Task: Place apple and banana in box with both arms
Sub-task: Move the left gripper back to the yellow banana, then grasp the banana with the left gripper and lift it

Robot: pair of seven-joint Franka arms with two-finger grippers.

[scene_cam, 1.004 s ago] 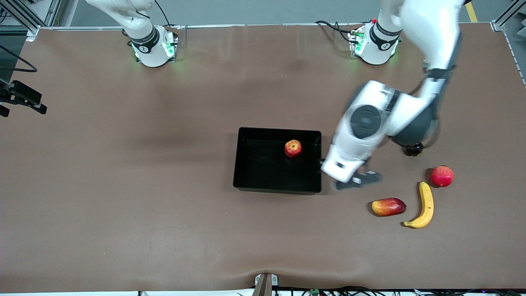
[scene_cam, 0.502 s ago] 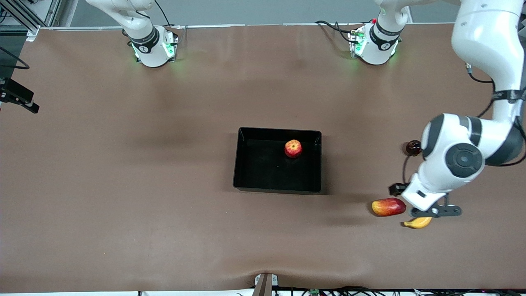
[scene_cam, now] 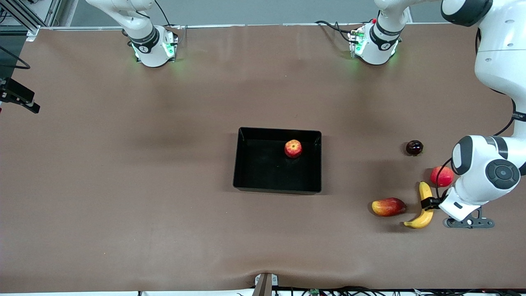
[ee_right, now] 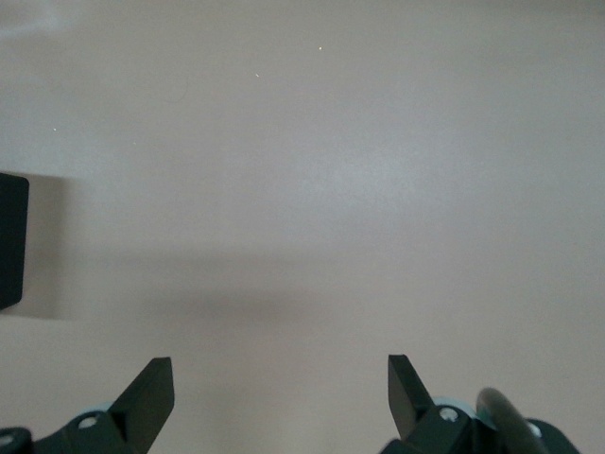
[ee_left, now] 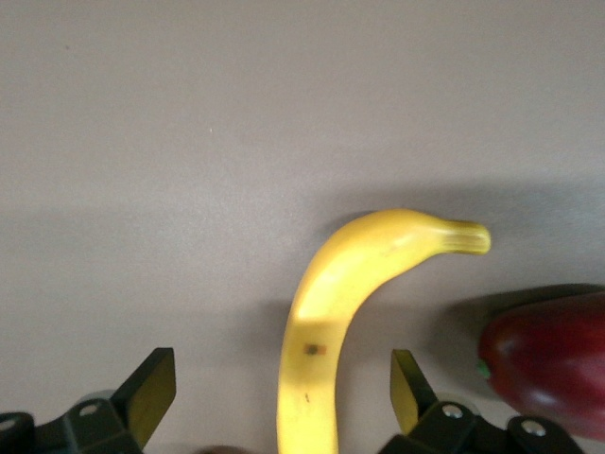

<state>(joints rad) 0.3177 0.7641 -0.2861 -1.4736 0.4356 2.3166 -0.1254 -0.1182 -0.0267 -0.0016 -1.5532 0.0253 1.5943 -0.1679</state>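
Note:
The apple [scene_cam: 293,148] lies in the black box [scene_cam: 277,190], near the wall on the robots' side. The banana [scene_cam: 423,218] lies on the table toward the left arm's end. My left gripper [scene_cam: 430,203] is low over the banana's middle, open and empty. In the left wrist view its fingers [ee_left: 151,388] stand on either side of the banana [ee_left: 326,303], apart from it. My right gripper [ee_right: 281,397] is open and empty, up over bare table, with a corner of the box [ee_right: 9,241] at the edge of its view.
An oblong red-and-yellow fruit [scene_cam: 388,206] lies beside the banana; its red end shows in the left wrist view [ee_left: 548,364]. A larger round red fruit [scene_cam: 441,176] sits by the banana's other end. A small dark fruit [scene_cam: 414,147] lies closer to the robots.
My left arm has swung from beside the box to the banana at the left arm's end of the table. The fruits and the box have not moved.

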